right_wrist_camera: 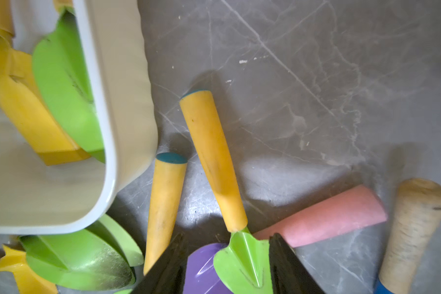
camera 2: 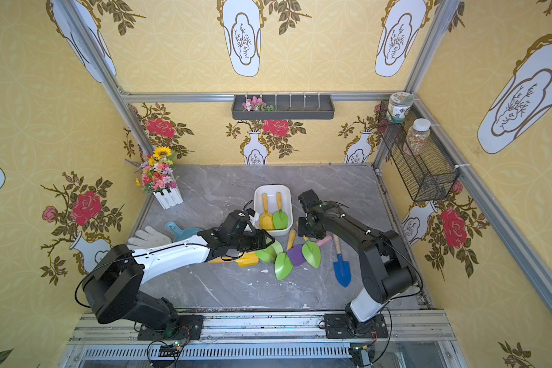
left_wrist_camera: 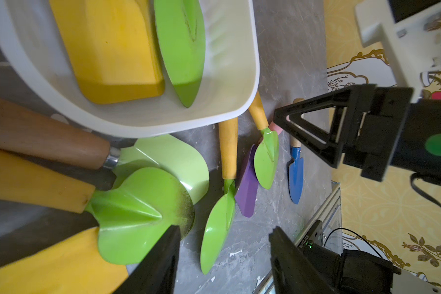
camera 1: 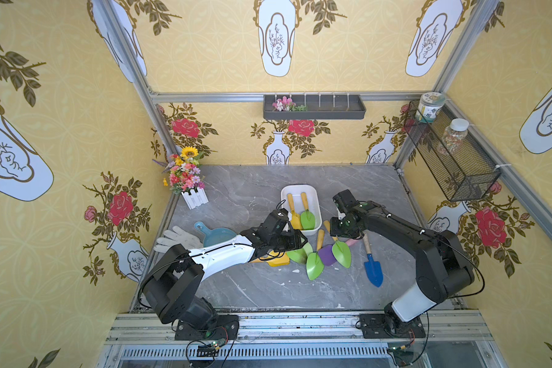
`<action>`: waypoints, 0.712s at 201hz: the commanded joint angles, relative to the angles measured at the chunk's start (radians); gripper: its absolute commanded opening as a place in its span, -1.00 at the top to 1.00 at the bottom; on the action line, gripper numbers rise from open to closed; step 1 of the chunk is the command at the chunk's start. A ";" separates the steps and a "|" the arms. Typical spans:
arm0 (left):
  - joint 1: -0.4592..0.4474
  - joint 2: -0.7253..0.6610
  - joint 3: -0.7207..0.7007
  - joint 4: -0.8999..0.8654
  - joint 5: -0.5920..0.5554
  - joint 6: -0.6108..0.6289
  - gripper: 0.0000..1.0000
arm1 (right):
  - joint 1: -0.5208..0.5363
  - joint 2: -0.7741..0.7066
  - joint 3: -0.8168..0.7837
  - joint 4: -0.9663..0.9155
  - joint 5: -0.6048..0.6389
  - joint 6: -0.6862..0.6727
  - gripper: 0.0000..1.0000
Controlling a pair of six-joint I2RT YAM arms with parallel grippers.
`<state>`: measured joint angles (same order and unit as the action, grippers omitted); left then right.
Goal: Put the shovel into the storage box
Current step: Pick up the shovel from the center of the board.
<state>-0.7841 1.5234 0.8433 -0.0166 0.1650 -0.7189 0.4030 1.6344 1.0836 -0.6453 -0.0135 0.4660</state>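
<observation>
The white storage box (camera 1: pixel 314 194) (left_wrist_camera: pixel 229 76) (right_wrist_camera: pixel 117 101) holds a yellow shovel (camera 1: pixel 295 218) and a green shovel (camera 1: pixel 307 218). Several more shovels lie on the table in front of it. My right gripper (right_wrist_camera: pixel 225 264) points down with its jaws open on either side of the neck of a green shovel (right_wrist_camera: pixel 242 262) (camera 1: pixel 341 253), which lies over a purple blade (right_wrist_camera: pixel 204 269). My left gripper (left_wrist_camera: pixel 224 254) (camera 1: pixel 301 242) hovers open and empty near the box's front end, above two green shovels (left_wrist_camera: pixel 138 213) and a yellow one (camera 1: pixel 278 261).
Another green shovel (camera 1: pixel 315 266) and a blue one (camera 1: pixel 373 270) lie near the right arm. A white glove (camera 1: pixel 179 237) and blue scoop (camera 1: pixel 217 235) lie at the left, flowers (camera 1: pixel 187 176) in the back left corner. A grey tray (camera 1: pixel 314 111) and mesh basket (camera 1: pixel 453 156) hang on the walls.
</observation>
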 commanded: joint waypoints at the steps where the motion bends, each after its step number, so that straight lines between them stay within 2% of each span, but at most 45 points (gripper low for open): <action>1: 0.000 0.001 -0.004 0.021 0.004 0.001 -0.21 | -0.001 0.035 0.014 0.038 -0.001 -0.019 -0.08; 143: 0.002 0.003 -0.014 0.030 -0.009 -0.033 -0.21 | -0.001 0.182 0.057 0.064 0.017 -0.047 0.14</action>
<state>-0.7837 1.5223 0.8371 -0.0074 0.1604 -0.7460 0.4015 1.8065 1.1362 -0.5972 0.0006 0.4217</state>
